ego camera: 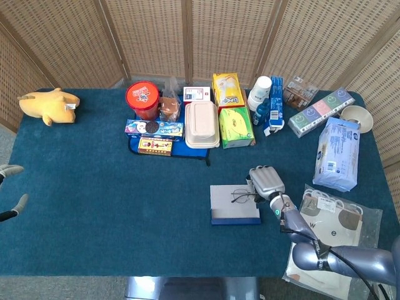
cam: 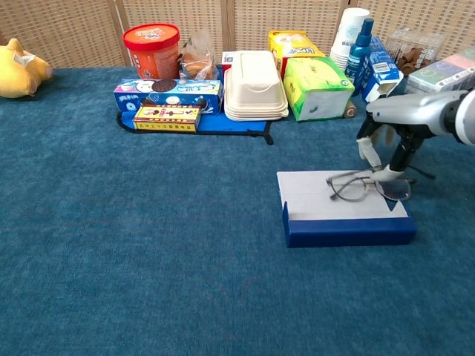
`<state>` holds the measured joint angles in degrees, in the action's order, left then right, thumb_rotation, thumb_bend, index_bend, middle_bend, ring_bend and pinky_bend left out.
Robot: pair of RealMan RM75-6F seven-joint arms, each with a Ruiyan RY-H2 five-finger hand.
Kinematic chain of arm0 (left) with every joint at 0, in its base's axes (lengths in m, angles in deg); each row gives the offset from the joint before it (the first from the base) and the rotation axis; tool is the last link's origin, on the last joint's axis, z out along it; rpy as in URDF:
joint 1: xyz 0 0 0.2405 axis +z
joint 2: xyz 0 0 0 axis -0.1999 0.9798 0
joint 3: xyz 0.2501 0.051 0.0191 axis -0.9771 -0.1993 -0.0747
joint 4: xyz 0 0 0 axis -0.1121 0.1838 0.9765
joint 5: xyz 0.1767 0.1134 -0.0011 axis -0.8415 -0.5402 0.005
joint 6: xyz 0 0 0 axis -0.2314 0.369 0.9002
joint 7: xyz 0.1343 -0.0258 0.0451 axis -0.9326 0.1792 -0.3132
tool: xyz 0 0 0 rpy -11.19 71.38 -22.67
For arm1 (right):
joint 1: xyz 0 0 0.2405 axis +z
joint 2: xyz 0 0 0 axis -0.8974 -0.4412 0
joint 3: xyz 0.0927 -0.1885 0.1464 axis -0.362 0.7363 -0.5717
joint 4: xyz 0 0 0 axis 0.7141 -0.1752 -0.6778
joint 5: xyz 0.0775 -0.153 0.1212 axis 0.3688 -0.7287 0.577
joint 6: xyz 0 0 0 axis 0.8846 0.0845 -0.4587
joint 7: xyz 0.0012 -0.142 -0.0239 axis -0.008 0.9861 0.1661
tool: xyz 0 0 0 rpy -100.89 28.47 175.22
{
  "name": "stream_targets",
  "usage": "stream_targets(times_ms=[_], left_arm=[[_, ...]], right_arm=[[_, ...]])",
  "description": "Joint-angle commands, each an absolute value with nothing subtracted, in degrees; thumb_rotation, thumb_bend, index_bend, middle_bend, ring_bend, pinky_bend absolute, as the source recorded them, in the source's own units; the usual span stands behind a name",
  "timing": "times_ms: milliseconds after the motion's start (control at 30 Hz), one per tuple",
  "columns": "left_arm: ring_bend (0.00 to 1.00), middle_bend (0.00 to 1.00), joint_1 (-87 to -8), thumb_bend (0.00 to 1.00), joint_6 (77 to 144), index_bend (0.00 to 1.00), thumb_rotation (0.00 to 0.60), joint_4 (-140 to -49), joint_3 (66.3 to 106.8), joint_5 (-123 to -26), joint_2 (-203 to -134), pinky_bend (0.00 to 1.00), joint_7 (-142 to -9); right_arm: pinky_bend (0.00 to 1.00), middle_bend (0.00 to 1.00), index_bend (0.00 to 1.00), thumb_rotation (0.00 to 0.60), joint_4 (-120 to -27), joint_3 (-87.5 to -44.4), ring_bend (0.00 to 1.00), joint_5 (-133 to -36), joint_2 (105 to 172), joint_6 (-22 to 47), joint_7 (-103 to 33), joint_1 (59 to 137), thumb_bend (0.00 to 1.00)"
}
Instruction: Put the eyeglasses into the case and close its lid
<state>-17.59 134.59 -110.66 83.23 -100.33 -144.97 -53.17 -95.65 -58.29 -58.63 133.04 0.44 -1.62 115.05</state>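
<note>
The open blue case point(cam: 347, 231) lies in the middle of the table with its pale inside point(ego camera: 229, 200) facing up. The thin dark-framed eyeglasses point(cam: 365, 186) hang just over the right half of the case, tilted, also seen in the head view point(ego camera: 242, 196). My right hand point(cam: 389, 151) pinches them near their middle from above; in the head view it point(ego camera: 267, 182) sits at the case's right edge. Only spread fingertips of my left hand point(ego camera: 7, 169) show at the far left edge, holding nothing.
Behind the case stand a white clamshell box point(cam: 255, 84), a green tissue box point(cam: 319, 87), a red tub point(cam: 152, 44) and snack boxes point(cam: 168, 95). A yellow plush point(ego camera: 49, 104) lies far left. A blue pack point(ego camera: 337, 154) and a plastic bag point(ego camera: 328, 220) lie right.
</note>
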Motion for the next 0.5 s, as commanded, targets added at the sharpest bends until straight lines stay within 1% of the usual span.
stream_targets(times_ms=[33,333,500], left_arm=[[0.21,0.28,-17.52,0.31,134.73,0.25,0.6,-110.77,83.22,-100.4,-144.92,0.14,-53.25],[0.21,0.28,-17.19,0.31,135.06,0.25,0.6,-110.92,82.99,-100.55,-144.85,0.14,-53.31],[0.21,0.28,-17.06,0.31,135.27,0.25,0.6,-110.61,82.99,-100.56,-144.96,0.14,-53.0]], right_arm=[[0.3,0.38,0.65,0.6,-96.34,-57.4,0.28,-60.01,132.58,0.43,-2.01,114.34,0.26],[0.3,0.38,0.64,0.6,-97.52,-56.75,0.28,-61.8,132.63,0.48,-2.22,113.83,0.26],[0.3,0.38,0.64,0.6,-97.64,-57.08,0.28,-61.52,133.2,0.73,-1.76,114.2,0.25]])
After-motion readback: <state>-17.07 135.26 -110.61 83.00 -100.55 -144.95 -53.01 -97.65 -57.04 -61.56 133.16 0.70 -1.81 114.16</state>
